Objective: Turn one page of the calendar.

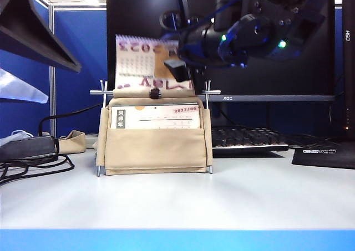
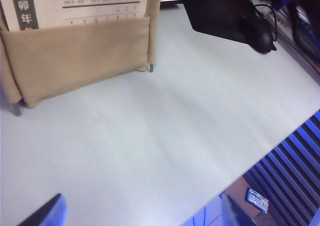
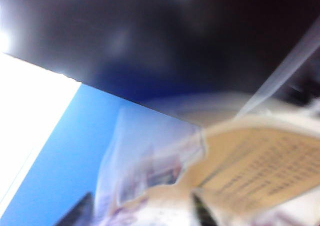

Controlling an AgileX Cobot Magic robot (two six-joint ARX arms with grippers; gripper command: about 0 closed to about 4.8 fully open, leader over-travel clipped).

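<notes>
A: See the page (image 1: 145, 62)? It stands flipped up above the calendar (image 1: 154, 140), reddish back toward us, with the right gripper (image 1: 176, 69) at its upper edge.

B: Is it pinched or let go? I can't tell; the fingers (image 1: 178, 71) are a dark blur against the paper there, and the right wrist view is smeared.

A: To do this well, I'd carry the sheet right over the metal rod (image 1: 155, 92) before releasing, so it drops behind, not forward onto the sheet marked 2023/06 (image 1: 158, 117).

B: And the left gripper (image 2: 142, 213)?

A: Fingers spread wide, nothing between them, hovering over bare counter (image 2: 190, 116), the calendar's pouch well beyond their tips.

B: The calendar's rear side is hidden, so where the page would land is a guess.
</notes>
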